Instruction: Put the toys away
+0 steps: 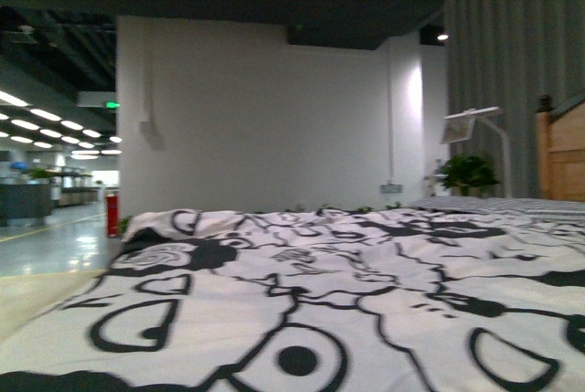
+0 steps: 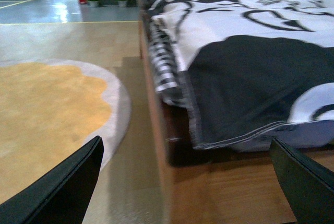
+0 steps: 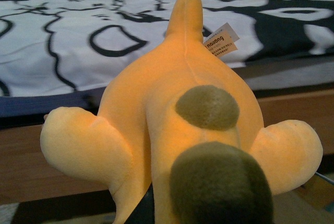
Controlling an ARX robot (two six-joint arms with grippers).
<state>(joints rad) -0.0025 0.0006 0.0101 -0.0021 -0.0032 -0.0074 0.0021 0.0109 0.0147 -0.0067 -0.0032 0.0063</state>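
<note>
The orange-yellow plush animal (image 3: 172,125) fills the right wrist view, with dark brown patches and a white sewn-in tag near its tail. My right gripper (image 3: 156,211) is shut on the plush animal and is almost wholly hidden under it; only a dark sliver of a finger shows. The toy hangs in front of the bed's wooden side. In the left wrist view my left gripper (image 2: 190,182) is open, its two black fingers (image 2: 68,182) wide apart with nothing between them, beside the bed's edge. Neither arm shows in the front view.
A bed with a black-and-white cartoon duvet (image 1: 347,310) spreads ahead, on a wooden frame (image 2: 209,187). A round yellow rug (image 2: 47,109) lies on the floor beside it. A white lamp (image 1: 475,122), a potted plant (image 1: 468,173) and a wooden headboard (image 1: 562,159) stand at the far right.
</note>
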